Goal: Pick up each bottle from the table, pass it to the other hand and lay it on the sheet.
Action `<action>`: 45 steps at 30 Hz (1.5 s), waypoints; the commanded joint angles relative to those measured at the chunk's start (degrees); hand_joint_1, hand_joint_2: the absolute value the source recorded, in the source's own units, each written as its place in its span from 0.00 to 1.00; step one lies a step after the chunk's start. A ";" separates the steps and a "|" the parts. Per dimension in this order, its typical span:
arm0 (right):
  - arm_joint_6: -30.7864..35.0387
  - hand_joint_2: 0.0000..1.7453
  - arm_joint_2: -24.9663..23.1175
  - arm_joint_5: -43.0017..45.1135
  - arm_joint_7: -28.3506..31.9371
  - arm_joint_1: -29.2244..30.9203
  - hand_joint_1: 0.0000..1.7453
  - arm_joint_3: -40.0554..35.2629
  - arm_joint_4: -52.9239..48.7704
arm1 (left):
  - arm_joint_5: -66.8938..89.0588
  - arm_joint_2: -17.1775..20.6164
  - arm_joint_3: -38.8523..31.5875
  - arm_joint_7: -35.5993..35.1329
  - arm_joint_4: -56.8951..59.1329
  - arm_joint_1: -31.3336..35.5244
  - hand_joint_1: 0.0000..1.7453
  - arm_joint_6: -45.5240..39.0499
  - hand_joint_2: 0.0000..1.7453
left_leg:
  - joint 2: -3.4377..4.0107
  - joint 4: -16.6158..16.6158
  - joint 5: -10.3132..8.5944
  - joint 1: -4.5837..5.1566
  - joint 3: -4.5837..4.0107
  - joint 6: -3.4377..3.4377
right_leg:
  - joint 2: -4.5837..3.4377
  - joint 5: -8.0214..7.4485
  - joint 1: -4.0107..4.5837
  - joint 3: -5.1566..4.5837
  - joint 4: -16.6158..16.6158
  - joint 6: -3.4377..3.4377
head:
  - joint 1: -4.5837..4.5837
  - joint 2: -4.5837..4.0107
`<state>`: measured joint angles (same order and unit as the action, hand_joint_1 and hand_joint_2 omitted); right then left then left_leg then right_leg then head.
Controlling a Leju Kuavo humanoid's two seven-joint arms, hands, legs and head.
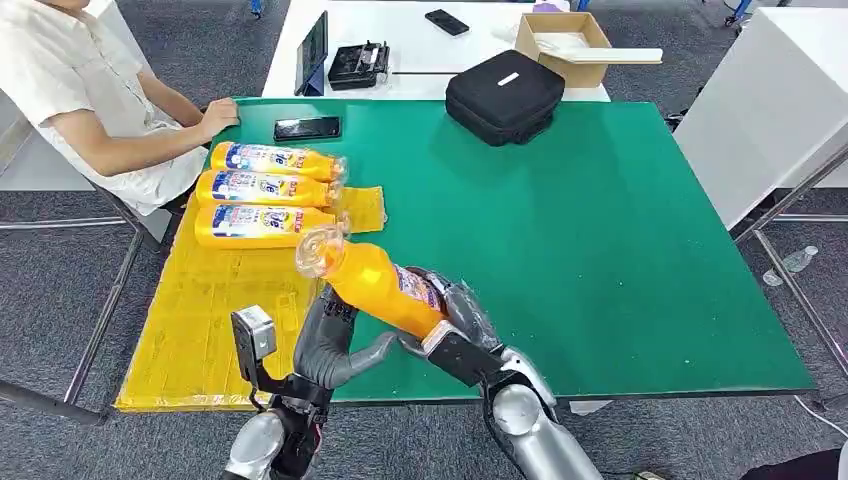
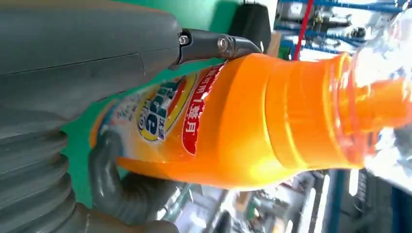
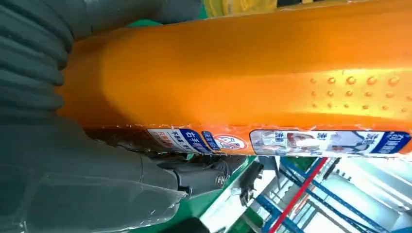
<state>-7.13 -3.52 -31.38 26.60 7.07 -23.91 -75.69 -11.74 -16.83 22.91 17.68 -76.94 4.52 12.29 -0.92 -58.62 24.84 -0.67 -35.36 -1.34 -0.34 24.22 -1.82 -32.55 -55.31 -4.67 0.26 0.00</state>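
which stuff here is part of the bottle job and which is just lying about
Job:
held bottle
right hand
left hand
three laid bottles
yellow sheet
green table

Lying about:
phone
black case
cardboard box
seated person

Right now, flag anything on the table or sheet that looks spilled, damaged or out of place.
Nothing stands out. Three orange bottles lie side by side on the yellow sheet, none leaking. A fourth bottle is tilted between both hands.
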 commanded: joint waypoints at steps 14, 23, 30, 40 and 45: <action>0.34 1.00 2.92 -0.01 2.36 3.25 1.00 -3.17 11.07 | -4.00 -2.82 1.70 -0.34 8.69 2.77 0.00 1.56 1.00 | -0.01 0.03 0.07 -0.03 0.26 0.00 | 0.13 0.07 0.09 0.32 0.08 0.28 | 0.00 0.00; 0.14 1.00 2.84 -0.50 0.14 3.34 1.00 -5.01 7.14 | -2.19 -3.17 1.69 -0.08 9.87 4.58 0.00 -1.71 1.00 | 0.04 -0.06 0.08 -0.03 0.13 0.02 | 0.08 0.08 0.08 0.17 -0.04 0.30 | 0.00 0.00; 0.40 1.00 2.71 -0.19 -2.39 2.29 1.00 -5.02 5.49 | 4.16 -3.17 2.14 2.38 9.34 5.17 0.00 -6.38 1.00 | -0.05 -0.07 0.07 -0.03 0.05 0.00 | 0.15 0.10 0.07 0.11 -0.05 0.22 | -0.02 0.00; -0.41 1.00 2.26 -0.09 -3.41 1.58 1.00 -5.97 3.34 | 7.37 -3.17 -0.30 4.32 8.62 5.72 0.00 -10.41 1.00 | -0.03 -0.08 0.10 -0.04 0.15 0.02 | 0.17 0.14 0.10 0.20 -0.06 0.34 | 0.00 0.00; -1.26 1.00 2.04 0.69 -2.20 3.48 1.00 -7.41 5.35 | 2.06 -3.17 -0.80 4.04 11.26 7.19 0.00 -8.04 1.00 | 0.06 -0.05 0.06 -0.02 0.06 0.01 | 0.04 0.06 0.06 0.08 -0.05 0.23 | 0.00 0.00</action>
<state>-7.41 -2.08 -31.52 23.47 7.75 -28.00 -72.11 -4.94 -17.05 23.67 22.10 -70.90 7.93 2.54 -0.92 -58.63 24.84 -0.68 -35.41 -1.34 -0.34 24.21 -1.82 -32.59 -55.31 -4.67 0.26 0.00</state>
